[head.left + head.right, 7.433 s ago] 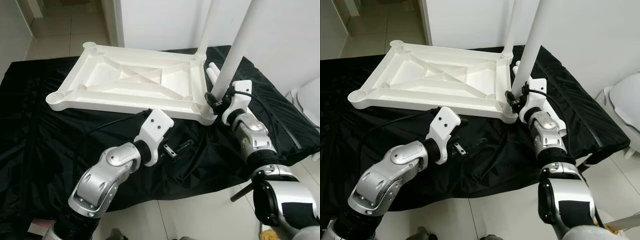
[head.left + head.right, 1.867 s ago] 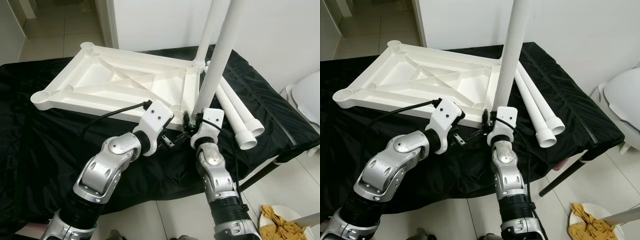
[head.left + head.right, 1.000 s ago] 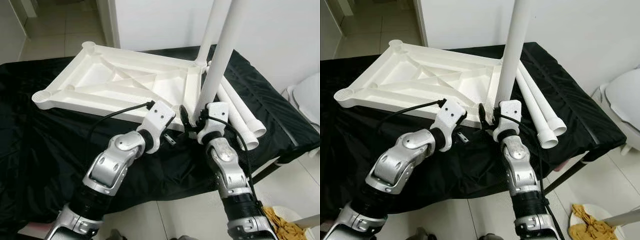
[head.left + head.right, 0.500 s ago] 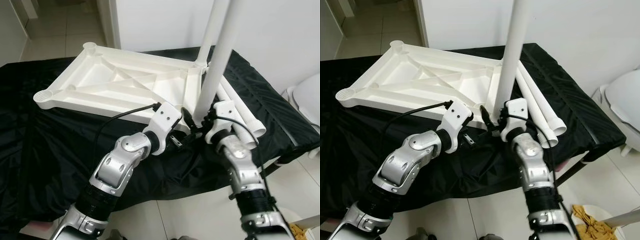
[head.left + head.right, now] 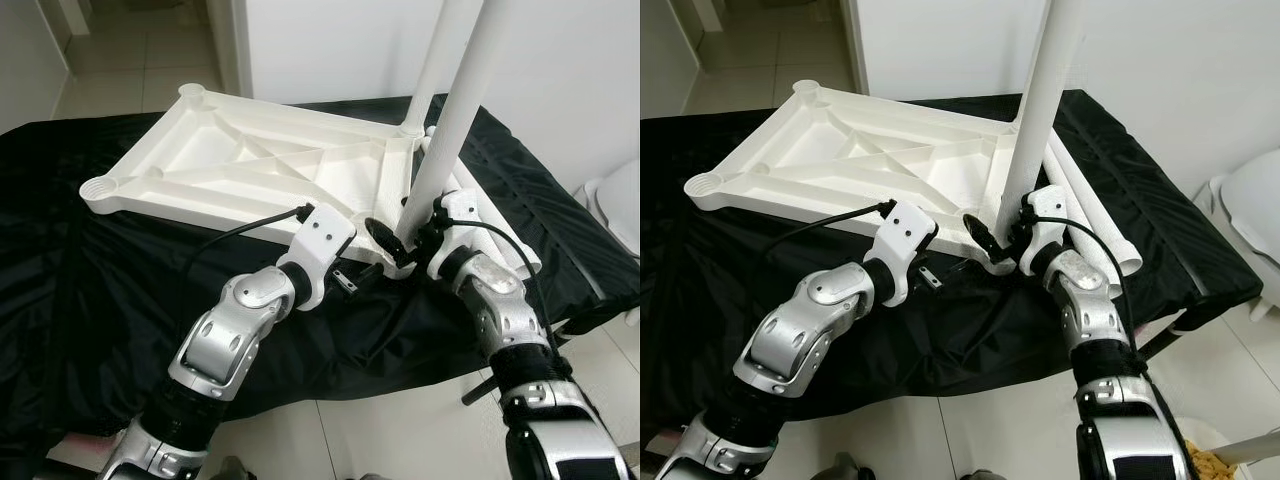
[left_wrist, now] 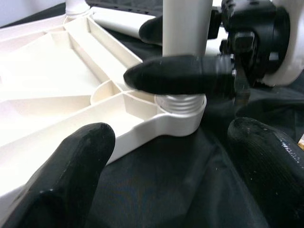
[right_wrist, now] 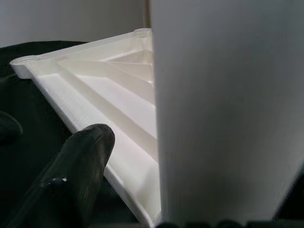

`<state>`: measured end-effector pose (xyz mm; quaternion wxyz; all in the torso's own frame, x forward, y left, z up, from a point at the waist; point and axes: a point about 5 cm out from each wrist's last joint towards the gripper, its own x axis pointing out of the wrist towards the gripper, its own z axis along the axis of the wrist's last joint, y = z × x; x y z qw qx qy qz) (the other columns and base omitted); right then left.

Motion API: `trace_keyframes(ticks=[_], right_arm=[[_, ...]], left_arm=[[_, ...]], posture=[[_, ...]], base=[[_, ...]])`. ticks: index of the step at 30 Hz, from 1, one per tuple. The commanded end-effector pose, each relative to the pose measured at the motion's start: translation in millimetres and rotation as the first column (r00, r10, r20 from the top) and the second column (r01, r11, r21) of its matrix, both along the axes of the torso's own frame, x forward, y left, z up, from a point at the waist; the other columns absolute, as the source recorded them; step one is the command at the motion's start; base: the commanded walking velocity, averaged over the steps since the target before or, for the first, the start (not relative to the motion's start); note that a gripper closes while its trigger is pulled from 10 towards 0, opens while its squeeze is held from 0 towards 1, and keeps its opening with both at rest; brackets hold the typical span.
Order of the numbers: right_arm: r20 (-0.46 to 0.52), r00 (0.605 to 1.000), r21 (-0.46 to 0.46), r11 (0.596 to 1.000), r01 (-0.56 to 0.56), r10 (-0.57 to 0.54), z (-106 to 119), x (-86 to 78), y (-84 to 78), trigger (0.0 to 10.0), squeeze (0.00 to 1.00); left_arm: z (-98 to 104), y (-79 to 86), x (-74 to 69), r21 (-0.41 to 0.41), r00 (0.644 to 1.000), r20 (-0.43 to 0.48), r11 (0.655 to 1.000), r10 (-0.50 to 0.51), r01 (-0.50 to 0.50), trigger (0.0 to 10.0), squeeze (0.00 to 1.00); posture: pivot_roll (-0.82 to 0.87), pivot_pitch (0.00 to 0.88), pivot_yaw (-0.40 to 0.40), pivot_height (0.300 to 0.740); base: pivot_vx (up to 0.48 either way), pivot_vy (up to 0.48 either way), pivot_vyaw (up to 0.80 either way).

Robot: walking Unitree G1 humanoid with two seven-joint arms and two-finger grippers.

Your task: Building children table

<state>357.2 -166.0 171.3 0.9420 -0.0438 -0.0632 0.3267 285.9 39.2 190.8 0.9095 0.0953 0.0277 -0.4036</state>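
Right gripper (image 5: pixel 405 238) open around a table leg (image 5: pixel 455 110) standing upright at the near corner socket (image 6: pixel 183 114) of the inverted tabletop (image 5: pixel 250 165).

The right fingers (image 6: pixel 175 76) are open around the leg just above its threaded end, which sits in the socket. The left gripper (image 5: pixel 360 280) hovers just beside that corner with its fingers (image 6: pixel 71 161) spread wide, holding nothing. Beyond the right fingers, spare legs (image 5: pixel 1090 215) lie on the black-covered worktop (image 5: pixel 60 290).

Tabletop (image 5: pixel 250 170) on cloth (image 5: pixel 80 280), leg (image 5: pixel 450 130) upright in right corner
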Motion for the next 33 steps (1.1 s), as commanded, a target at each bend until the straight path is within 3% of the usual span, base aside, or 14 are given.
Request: trace_keyframes(ticks=[1, 2, 3, 4, 10, 18, 25, 29, 30, 33], right_arm=[[-0.006, 0.999, -0.011, 0.999, -0.031, 0.031, -1.0, 1.9, -2.7, 4.7, 0.0], [-0.007, 0.999, -0.016, 0.999, -0.036, 0.036, -0.5, 3.4, -3.9, 3.3, 0.0], [-0.007, 0.999, -0.016, 0.999, -0.036, 0.036, -0.5, 3.4, -3.9, 3.3, 0.0], [-0.008, 0.999, -0.026, 0.999, -0.041, 0.041, 0.2, 4.8, -5.9, 0.0, 0.0], [-0.011, 0.999, -0.038, 0.998, -0.046, 0.046, -1.1, 4.6, -9.1, 0.0, 0.0], [-0.018, 0.998, -0.016, 0.998, 0.065, -0.065, -9.1, 1.2, -15.4, 0.0, 0.0], [0.025, 0.981, 0.042, 0.981, 0.191, -0.192, -10.6, -4.9, -9.9, 0.0, 0.0], [0.015, 0.955, 0.107, 0.95, 0.293, -0.297, -7.7, -5.3, -6.8, 0.0, 0.0], [0.012, 0.926, 0.114, 0.92, 0.374, -0.377, -6.9, -5.3, -6.1, 0.0, 0.0], [0.014, 0.891, 0.122, 0.885, 0.45, -0.455, -6.3, -6.5, -3.3, 0.0, 0.0]], left_arm=[[0.7, 1.2, -1.4, 0.007, 1.0, 0.002, 1.0, 0.009, -0.009, 10.0, 0.0], [1.2, 1.4, -1.8, 0.007, 1.0, 0.002, 1.0, 0.01, -0.01, 10.0, 0.0], [1.2, 1.4, -1.8, 0.007, 1.0, 0.002, 1.0, 0.01, -0.01, 10.0, 0.0], [1.6, 1.7, -2.7, 0.007, 1.0, 0.003, 1.0, 0.011, -0.011, 10.0, 0.0], [0.8, 2.8, -5.0, 0.012, 1.0, 0.001, 1.0, 0.01, -0.01, 10.0, 0.0], [-0.2, 4.2, -6.7, 0.019, 1.0, -0.004, 1.0, 0.01, -0.01, 10.0, 0.0], [0.7, 4.1, -5.9, 0.019, 1.0, -0.005, 1.0, 0.007, -0.007, 10.0, 0.0], [1.4, 4.1, -5.4, 0.018, 1.0, -0.005, 1.0, 0.008, -0.008, 10.0, 0.0], [1.7, 4.4, -5.1, 0.018, 1.0, -0.005, 1.0, 0.01, -0.01, 10.0, 0.0], [1.8, 4.5, -5.0, 0.016, 1.0, -0.006, 1.0, 0.012, -0.012, 10.0, 0.0]], posture=[[-0.01, 0.031, -0.037, 0.74], [-0.01, 0.031, -0.039, 0.74], [-0.01, 0.031, -0.039, 0.74], [-0.01, 0.033, -0.041, 0.74], [0.0, 0.036, -0.043, 0.74], [-0.01, 0.047, -0.04, 0.74], [-0.03, 0.057, -0.031, 0.74], [-0.03, 0.06, -0.03, 0.74], [-0.03, 0.062, -0.03, 0.74], [-0.03, 0.064, -0.03, 0.74]], base=[[0.0, 0.0, 0.0], [0.0, 0.0, 0.0], [0.0, 0.0, 0.0], [0.0, 0.0, 0.0], [0.0, 0.0, 0.0], [0.0, 0.0, 0.0], [0.0, 0.0, 0.0], [0.0, 0.0, 0.0], [0.0, 0.0, 0.0], [0.0, 0.0, 0.0]])
